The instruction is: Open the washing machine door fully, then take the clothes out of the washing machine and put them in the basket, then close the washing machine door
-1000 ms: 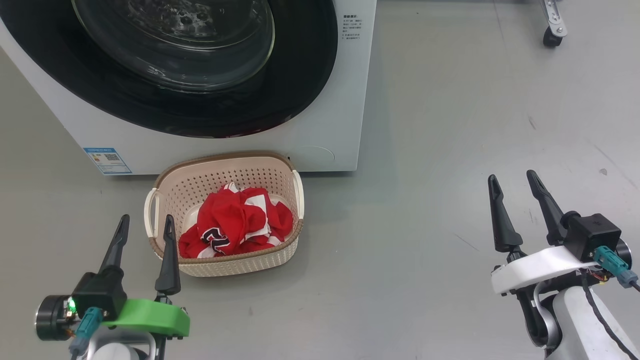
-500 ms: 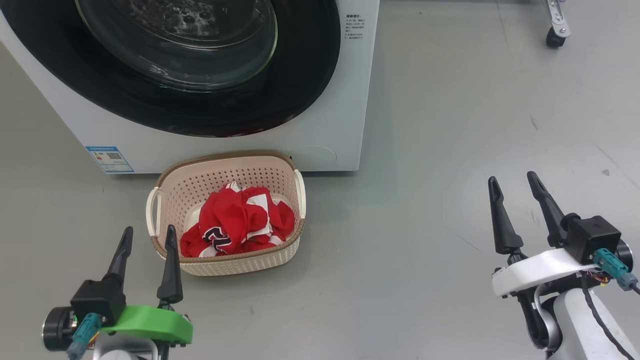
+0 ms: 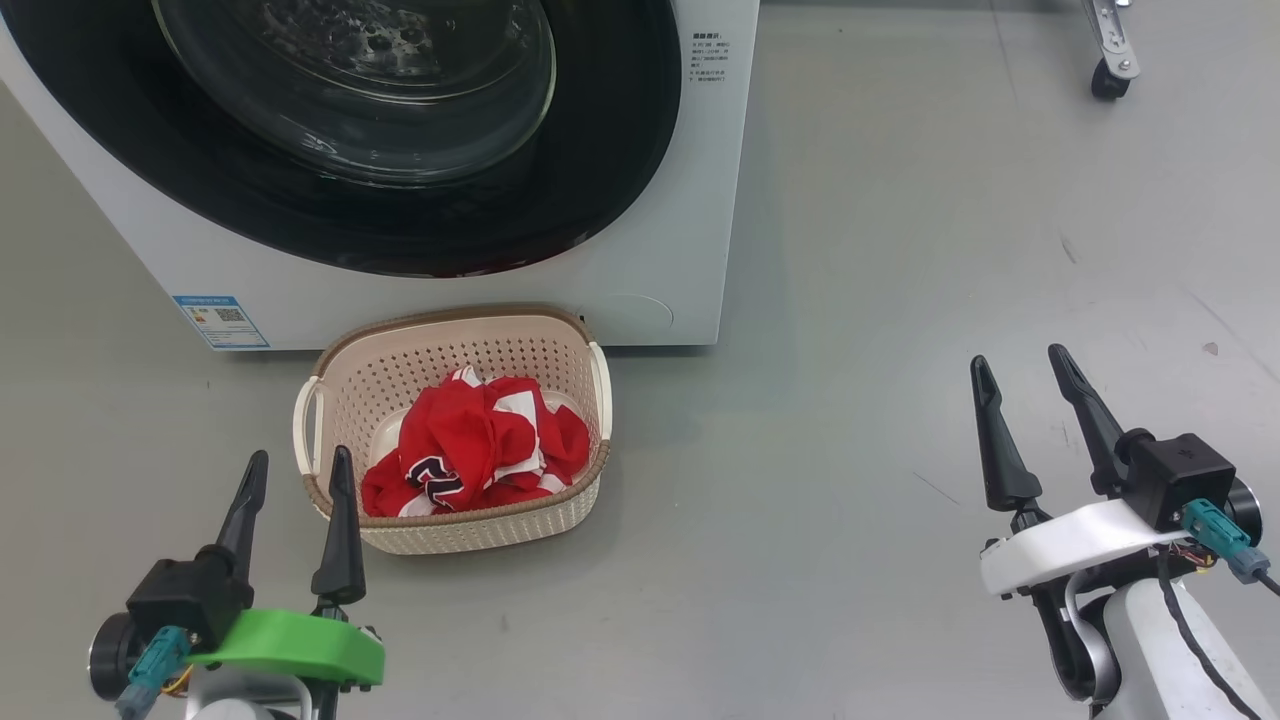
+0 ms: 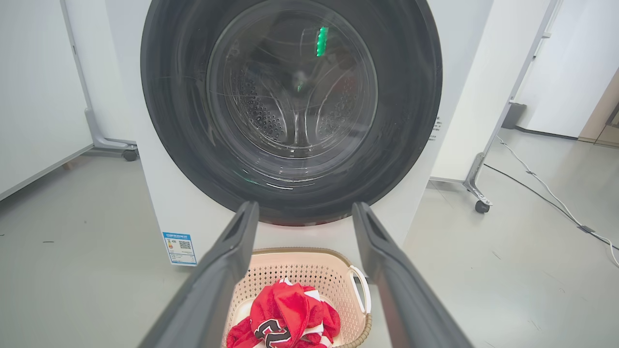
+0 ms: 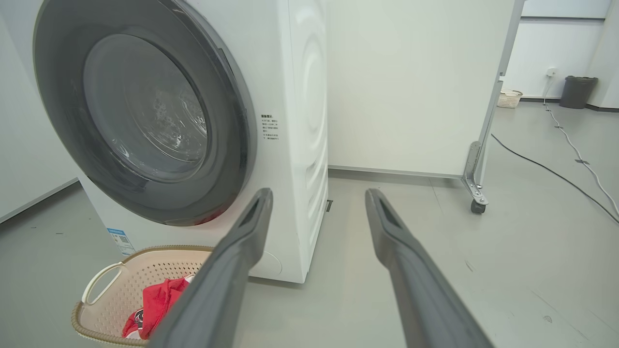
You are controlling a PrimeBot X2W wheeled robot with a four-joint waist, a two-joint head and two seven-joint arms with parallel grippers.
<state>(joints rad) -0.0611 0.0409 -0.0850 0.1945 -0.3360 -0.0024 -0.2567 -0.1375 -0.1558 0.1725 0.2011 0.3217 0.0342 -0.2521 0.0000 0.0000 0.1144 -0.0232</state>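
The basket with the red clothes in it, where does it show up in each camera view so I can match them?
Head view: basket lower left of centre, in front of the washing machine.
Left wrist view: basket at bottom centre, between the left gripper's fingers.
Right wrist view: basket in the bottom left corner, partly behind the right gripper's finger.
Shared landmark: the blue label on the washing machine's lower front.
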